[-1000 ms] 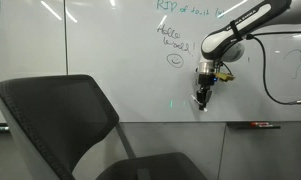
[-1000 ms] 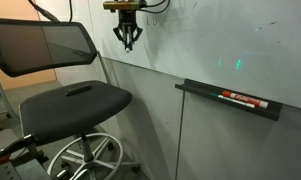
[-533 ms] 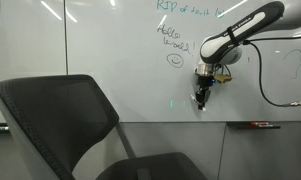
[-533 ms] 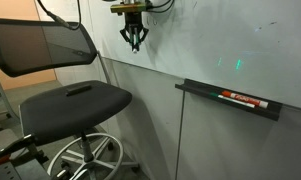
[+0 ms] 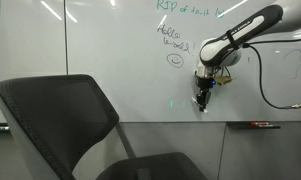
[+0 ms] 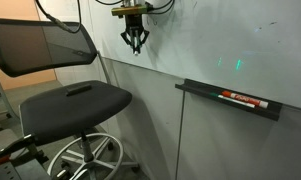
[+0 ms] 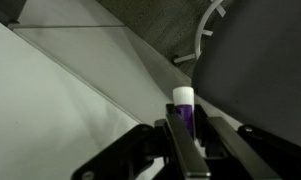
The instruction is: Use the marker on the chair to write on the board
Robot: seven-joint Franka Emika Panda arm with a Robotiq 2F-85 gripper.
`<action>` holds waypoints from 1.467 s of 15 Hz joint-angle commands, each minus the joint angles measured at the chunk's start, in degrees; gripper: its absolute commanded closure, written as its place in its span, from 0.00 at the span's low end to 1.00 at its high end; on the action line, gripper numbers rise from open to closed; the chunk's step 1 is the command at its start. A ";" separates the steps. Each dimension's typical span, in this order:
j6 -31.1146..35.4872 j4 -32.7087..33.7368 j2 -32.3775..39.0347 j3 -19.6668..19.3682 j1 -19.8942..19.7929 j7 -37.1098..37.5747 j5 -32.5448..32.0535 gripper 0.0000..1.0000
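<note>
And here's the gripper [image 5: 201, 98] hanging fingers-down right against the board [image 5: 110, 50], at about 5 o'clock from the little dark smiley face [image 5: 175, 60]. The wrist view has the detail: the jaws are narrowed to a slim gap and clamped on the marker [image 7: 183, 100], which sits between the two dark fingers [image 7: 176, 138]. Its long axis runs along the fingers, and its pale end sticks out past the fingertips toward 12 o'clock in that view, with a purple band just behind it. In both exterior views the gripper [image 6: 135, 42] points toward 6 o'clock, and the marker's pale end shows as a small white tip at the fingertips. The chair [image 5: 60, 115] fills the foreground at 8 o'clock from the gripper, well apart from it. Its seat [image 6: 75, 98] lies below the claw at 7 o'clock. Off at 4 o'clock, a red-and-white marker [image 6: 242, 98] lies flat along the grey rail [image 6: 205, 91].
</note>
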 commanded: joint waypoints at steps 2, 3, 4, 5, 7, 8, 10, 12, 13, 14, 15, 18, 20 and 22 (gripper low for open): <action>0.74 0.87 1.13 -1.18 -0.25 1.17 -2.86 0.89; 0.95 0.52 1.01 -1.63 0.01 2.26 -4.19 0.89; 2.70 -0.51 0.46 -2.30 0.51 4.50 -6.33 0.89; 4.51 -1.46 0.04 -3.03 1.14 7.09 -9.27 0.89; 8.03 -3.36 -0.53 -4.05 2.03 11.73 -14.75 0.89; 9.03 -3.98 -0.61 -4.75 2.70 14.78 -17.77 0.89; 10.40 -5.04 -0.89 -6.36 4.20 21.18 -24.29 0.89; 10.91 -5.74 -1.39 -7.98 5.71 26.75 -31.91 0.89; 10.81 -5.97 -1.57 -8.48 6.18 29.41 -35.57 0.89; 10.66 -6.12 -1.80 -8.85 6.44 31.68 -39.37 0.89; 10.09 -6.23 -2.05 -9.13 6.72 34.43 -43.07 0.89; 8.40 -7.61 -3.58 -8.19 6.16 39.56 -49.85 0.89; 7.74 -9.18 -5.15 -7.12 5.61 40.11 -50.90 0.89; 6.34 -11.49 -7.64 -5.27 4.49 36.02 -45.58 0.89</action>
